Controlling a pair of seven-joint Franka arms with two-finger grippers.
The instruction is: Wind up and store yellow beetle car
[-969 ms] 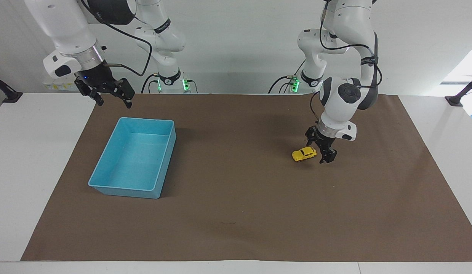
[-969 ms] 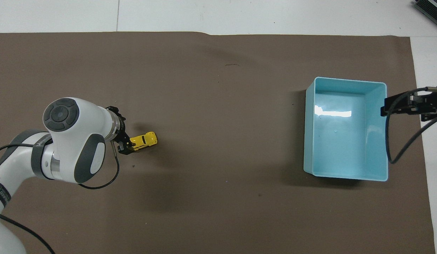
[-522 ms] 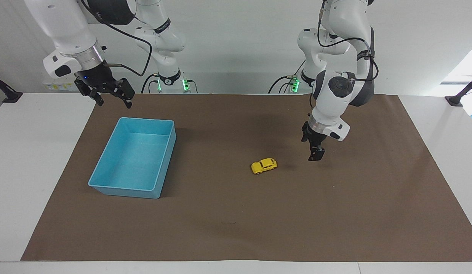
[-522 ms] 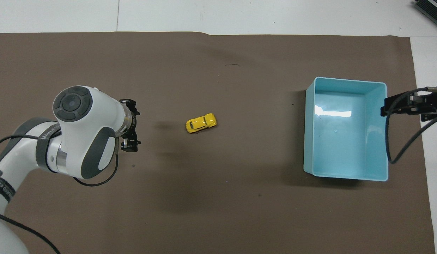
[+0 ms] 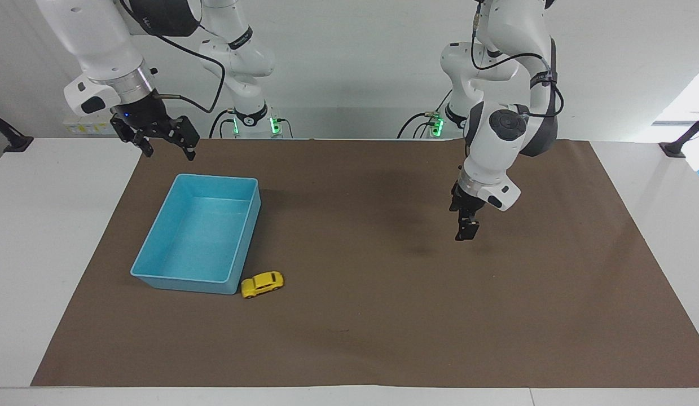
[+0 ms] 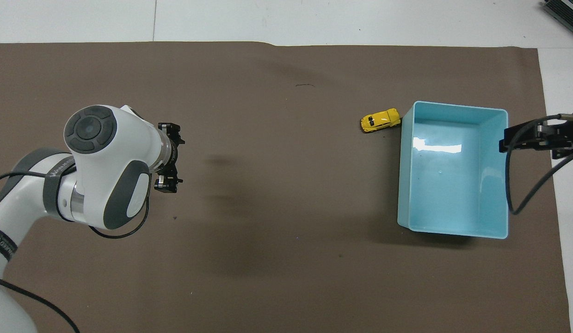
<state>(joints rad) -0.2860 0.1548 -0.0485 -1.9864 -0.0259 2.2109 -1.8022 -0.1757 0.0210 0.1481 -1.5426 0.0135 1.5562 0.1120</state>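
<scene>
Blue plastic bin (image 5: 157,276) serves as the reference for this record, read across the facing view from the right arm's end of the table to the left arm's end. It sits on the brown mat (image 5: 383,338) and holds nothing.

Right gripper (image 5: 165,145): it hangs in the air over the mat's edge, just off the bin's wall at the right arm's end. Its fingers (image 5: 189,151) stand well apart and touch nothing. This arm waits.

Yellow beetle car (image 5: 262,283): it stands on its wheels on the mat, outside the bin, at the bin's corner farthest from the robots on the side toward the left arm. Its nose is against, or a hair off, the bin wall; contact cannot be confirmed.

Left gripper (image 5: 466,230): it hangs over bare mat, well apart from the bin and the car. Its fingers (image 6: 166,186) appear apart and hold nothing.

Assessment: the car is free and not stored. The step in hand is judged to be the left arm drawing back after the car's roll to the bin. To pick the car up well, the fingers should close across the car's sides, not nose to tail, since the wheels will let it roll. The descent should clear the bin wall. The lift should clear the rim before release inside.
</scene>
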